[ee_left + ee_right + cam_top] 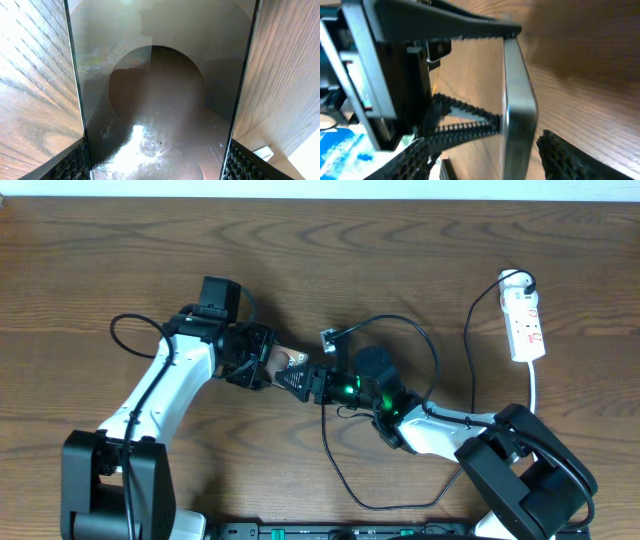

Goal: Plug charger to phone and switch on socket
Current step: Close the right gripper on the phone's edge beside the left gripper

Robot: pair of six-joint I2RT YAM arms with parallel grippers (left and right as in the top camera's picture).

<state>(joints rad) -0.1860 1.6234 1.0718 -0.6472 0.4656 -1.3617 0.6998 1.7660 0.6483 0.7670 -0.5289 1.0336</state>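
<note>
Two grippers meet at the middle of the table (100,240). My left gripper (265,363) is clamped on the phone (287,363), whose glossy screen fills the left wrist view between the pads (75,162). My right gripper (308,380), at the phone's 4 o'clock, stands spread, with its fingers (565,160) on either side of the phone's edge and clear of it. The charger (390,317) arcs away at 2 o'clock. The socket (527,330) lies well apart at 3 o'clock.

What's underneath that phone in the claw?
Wooden table shows on both sides of the phone, gripped by the left claw. Whatever lies directly beneath is hidden by the phone itself.
</note>
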